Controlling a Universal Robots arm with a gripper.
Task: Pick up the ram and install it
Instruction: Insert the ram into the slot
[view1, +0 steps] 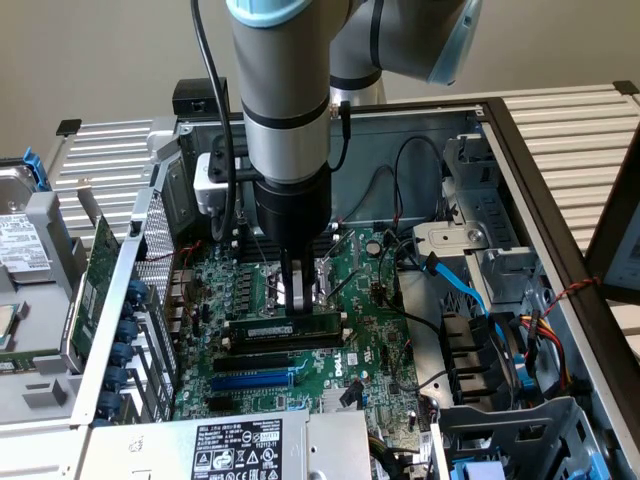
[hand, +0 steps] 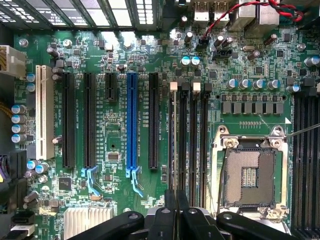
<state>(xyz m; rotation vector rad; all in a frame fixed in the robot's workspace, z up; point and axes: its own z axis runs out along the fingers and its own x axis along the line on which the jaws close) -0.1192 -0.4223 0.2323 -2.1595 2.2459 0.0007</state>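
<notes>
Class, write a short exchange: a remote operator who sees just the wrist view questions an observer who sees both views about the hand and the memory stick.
Operator: What sits straight below?
Observer: The memory stick stands on edge on the green board, parallel to the empty black slot beside it, with its white label showing.
Operator: Is it gripped?
Observer: It looks so: the hand is shut on its top edge, about mid-length.
Operator: Anything off to the side?
Observer: A green card stands beyond the case wall, at the exterior view's left.
</notes>
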